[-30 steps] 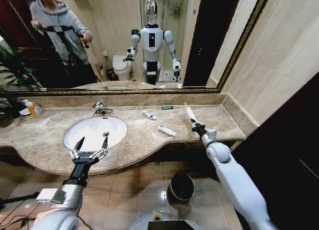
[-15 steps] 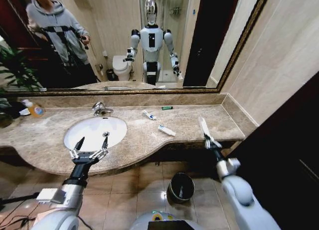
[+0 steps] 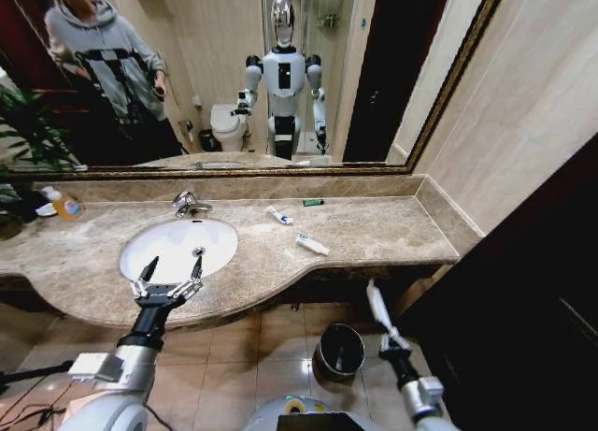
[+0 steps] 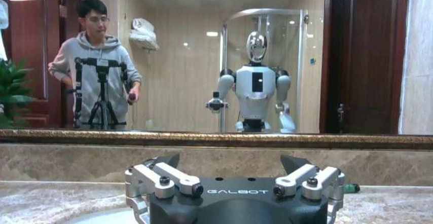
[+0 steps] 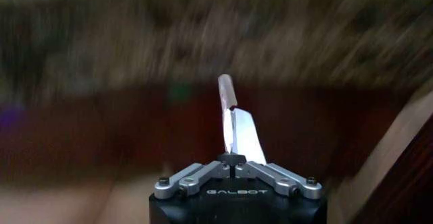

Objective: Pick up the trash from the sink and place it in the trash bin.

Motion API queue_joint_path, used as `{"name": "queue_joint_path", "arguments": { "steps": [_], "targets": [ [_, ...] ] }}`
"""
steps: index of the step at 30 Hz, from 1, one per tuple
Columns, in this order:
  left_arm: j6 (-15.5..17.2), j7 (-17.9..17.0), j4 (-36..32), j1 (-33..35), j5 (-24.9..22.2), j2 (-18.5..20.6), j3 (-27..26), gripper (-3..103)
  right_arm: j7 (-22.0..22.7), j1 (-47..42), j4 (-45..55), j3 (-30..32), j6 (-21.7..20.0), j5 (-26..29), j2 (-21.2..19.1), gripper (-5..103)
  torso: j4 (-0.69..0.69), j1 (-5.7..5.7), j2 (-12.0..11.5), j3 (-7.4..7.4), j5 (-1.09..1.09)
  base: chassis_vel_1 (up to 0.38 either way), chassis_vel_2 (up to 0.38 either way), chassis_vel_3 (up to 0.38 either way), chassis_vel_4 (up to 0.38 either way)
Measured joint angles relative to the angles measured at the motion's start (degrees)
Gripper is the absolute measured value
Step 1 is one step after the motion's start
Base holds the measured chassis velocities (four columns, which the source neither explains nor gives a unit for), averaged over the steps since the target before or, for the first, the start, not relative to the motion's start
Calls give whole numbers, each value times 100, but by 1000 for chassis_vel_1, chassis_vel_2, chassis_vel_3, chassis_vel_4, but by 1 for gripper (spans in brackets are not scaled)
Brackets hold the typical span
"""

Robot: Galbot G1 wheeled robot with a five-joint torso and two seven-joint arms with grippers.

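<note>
Now we have our right gripper (image 3: 386, 336) closed on a flat white wrapper (image 3: 377, 307), which stands up out of the jaws with its long axis running toward twelve o'clock; the right wrist view shows the same wrapper (image 5: 238, 133) pinched at its lower end. The gripper hangs below the marble counter edge, over the floor; the trash bin (image 3: 339, 351) sits just beside it at about nine o'clock and slightly lower, so the wrapper is near the rim but, we judge, not yet over the mouth. Our left gripper (image 3: 168, 283) waits with fingers spread wide and holding nothing, at the front edge of the sink (image 3: 177, 248). Other trash lies on the counter: a white-and-blue tube (image 3: 279, 215), a white tube (image 3: 313, 245) and a dark green stick (image 3: 313, 202), all at about twelve o'clock from the bin; the right arm is the nearer to them.
</note>
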Motion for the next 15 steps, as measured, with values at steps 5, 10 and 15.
{"name": "queue_joint_path", "arguments": {
  "steps": [5, 10, 15],
  "targets": [
    [0, 0, 0, 0, 0, 0, 0, 100, -338, 683, -868, -137, -561, -816, -30, 0, 0, 0, 0, 0, 1, 0, 0, 0, 0],
    [0, 0, 0, 0, 0, 0, 0, 100, -512, 1433, -1876, -337, -703, -1534, -143, 0, 1, 2, -1, 1, 0, 0, 0, 0, 0],
    [0, 0, 0, 0, 0, 0, 0, 100, -746, 1825, -2683, -523, -657, -2238, -170, 0, 0, 1, 0, 1, 0, 0, 0, 0, 0]
  ]
}}
